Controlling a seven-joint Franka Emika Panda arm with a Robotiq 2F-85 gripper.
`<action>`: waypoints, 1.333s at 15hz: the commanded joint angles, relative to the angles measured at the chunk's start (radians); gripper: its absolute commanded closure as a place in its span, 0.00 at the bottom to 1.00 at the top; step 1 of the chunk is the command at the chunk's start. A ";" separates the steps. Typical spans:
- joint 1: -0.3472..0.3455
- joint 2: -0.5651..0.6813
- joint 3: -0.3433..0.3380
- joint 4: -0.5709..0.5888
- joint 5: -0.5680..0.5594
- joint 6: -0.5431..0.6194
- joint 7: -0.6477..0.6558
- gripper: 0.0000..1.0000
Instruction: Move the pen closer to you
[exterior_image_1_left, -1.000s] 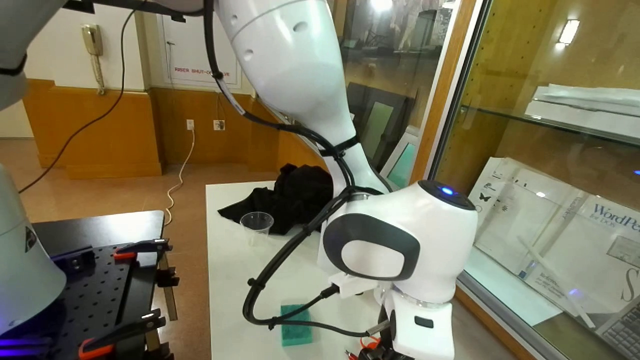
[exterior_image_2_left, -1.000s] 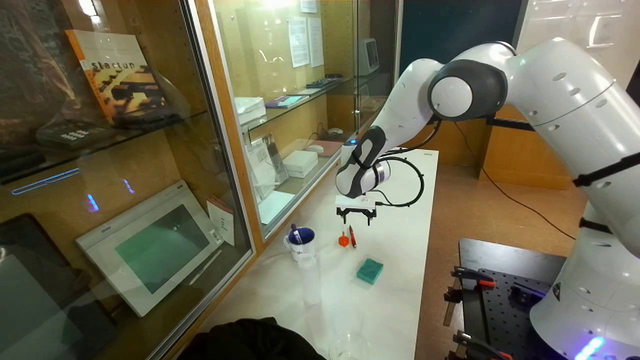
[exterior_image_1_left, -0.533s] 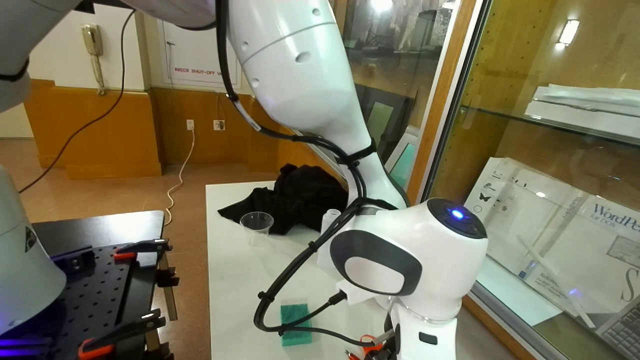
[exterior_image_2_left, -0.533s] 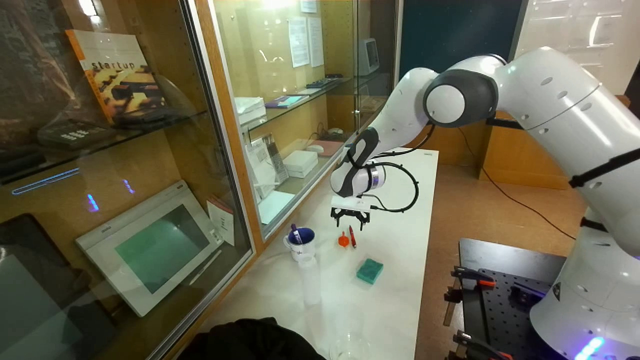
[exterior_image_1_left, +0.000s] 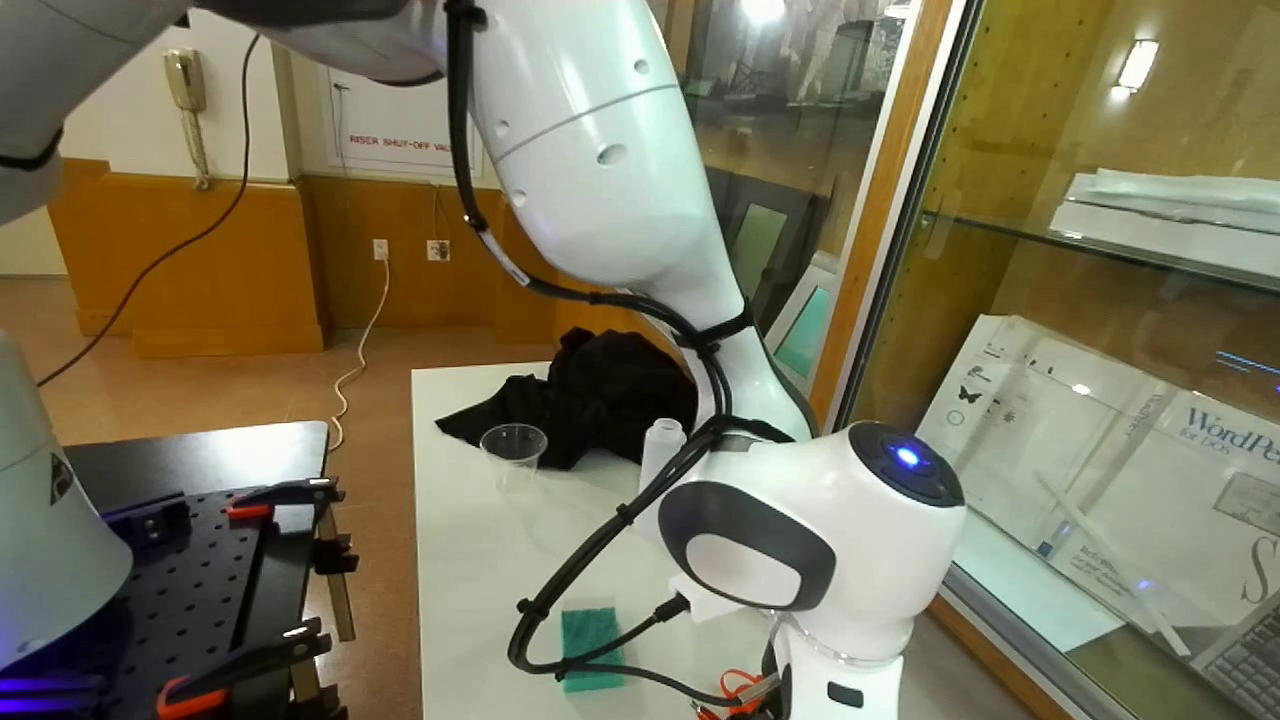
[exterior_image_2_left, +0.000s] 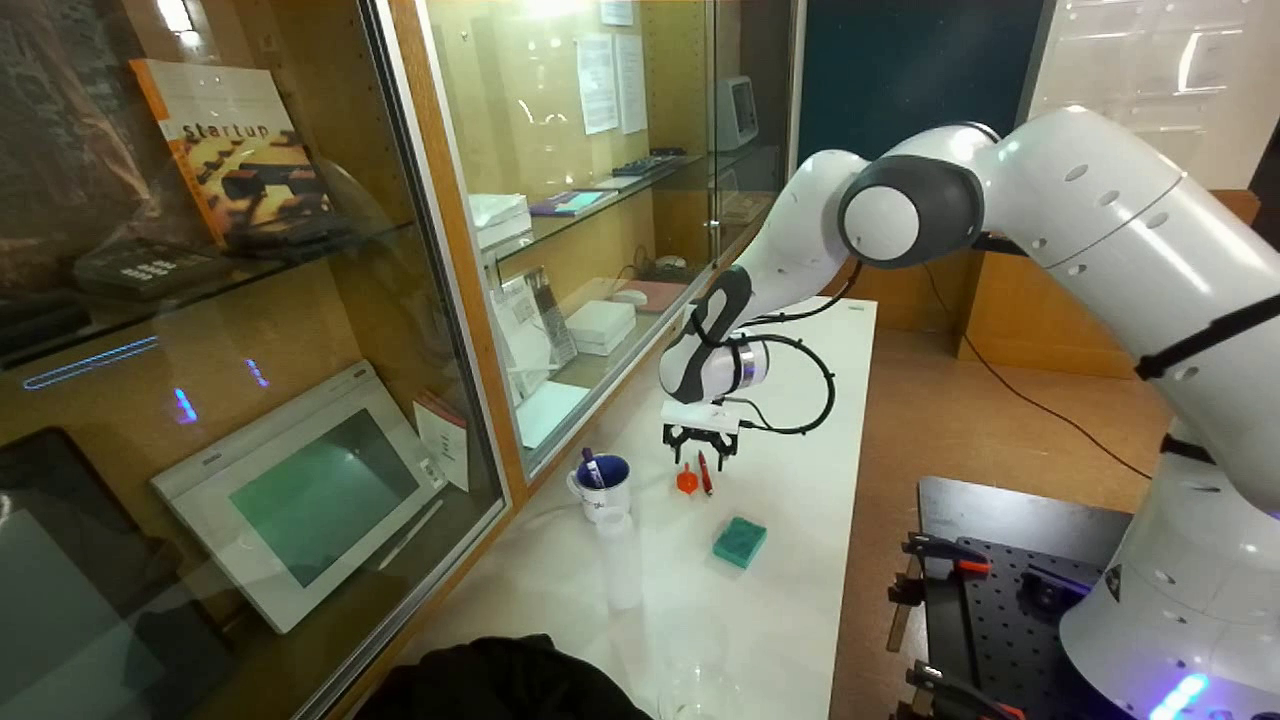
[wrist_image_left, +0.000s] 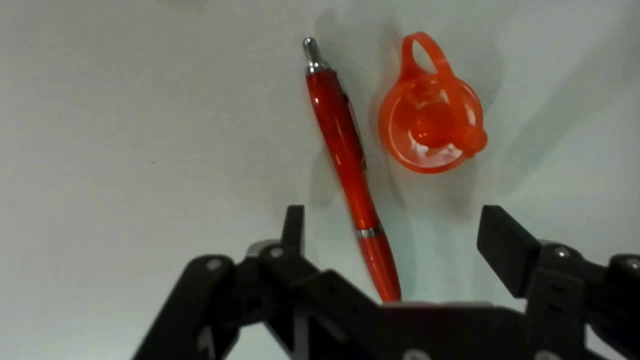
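The pen is a slender red stick with silver ends and a silver ring. In the wrist view the pen (wrist_image_left: 345, 150) lies slanted on the white table, its lower end hidden behind the gripper body. It also shows in an exterior view (exterior_image_2_left: 706, 474), and just its tip shows in an exterior view (exterior_image_1_left: 706, 713). My gripper (wrist_image_left: 392, 220) is open and empty, with the pen's lower part seen between its fingers, nearer the left finger. In an exterior view the gripper (exterior_image_2_left: 699, 464) hovers just above and behind the pen, apart from it.
An orange cap with a loop (wrist_image_left: 430, 125) lies close beside the pen. A green block (exterior_image_2_left: 740, 542), a white bottle (exterior_image_2_left: 620, 570), a mug holding a marker (exterior_image_2_left: 604, 498), a clear cup (exterior_image_1_left: 514, 445) and black cloth (exterior_image_1_left: 610, 390) are on the table. A glass cabinet (exterior_image_2_left: 510, 400) borders it.
The gripper has come down toward the table and shifted slightly toward the cabinet side, nearer the pen and orange cap. It has begun to close but is still mostly open. The pen and other objects have not moved.
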 joint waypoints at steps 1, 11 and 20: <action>0.012 0.019 -0.008 0.026 0.024 -0.006 -0.006 0.41; 0.022 0.020 -0.023 0.036 0.020 -0.005 0.011 0.97; 0.100 -0.139 -0.179 -0.093 0.002 -0.005 0.221 0.96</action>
